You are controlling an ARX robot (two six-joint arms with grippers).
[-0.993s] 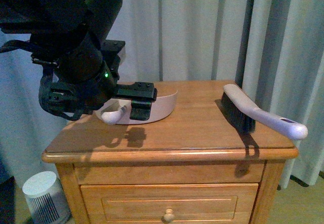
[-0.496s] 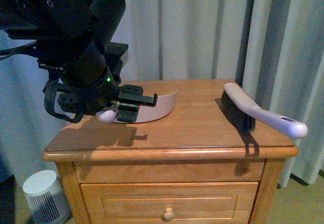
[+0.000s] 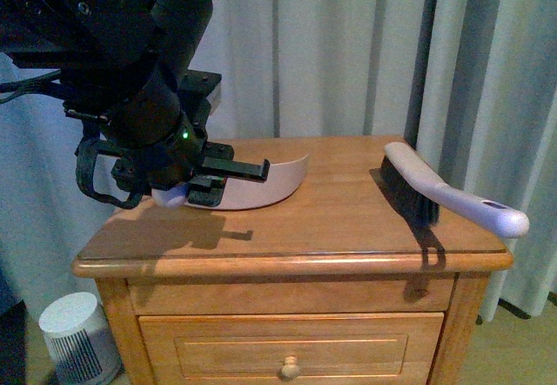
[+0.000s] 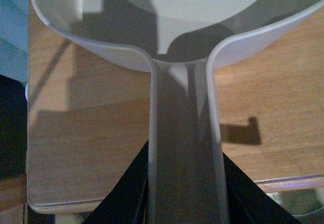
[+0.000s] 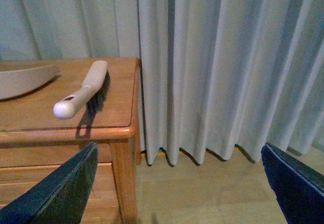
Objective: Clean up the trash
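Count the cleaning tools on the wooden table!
2. The dustpan sits on the left, handle in the left gripper; the brush lies on the right. Another could hide behind the arm.

The left arm is showing as a stack of bulky, rounded black housings with a dull sheen, and round fastener heads are dotting the topmost one. A small green light is glowing at 4 o'clock on the wrist block, and thin black cables are looping out at 8 o'clock. The left pincer is appearing as flat, angular black bars. The right pincer is showing two dark, blue-black, wedge-shaped fingers.
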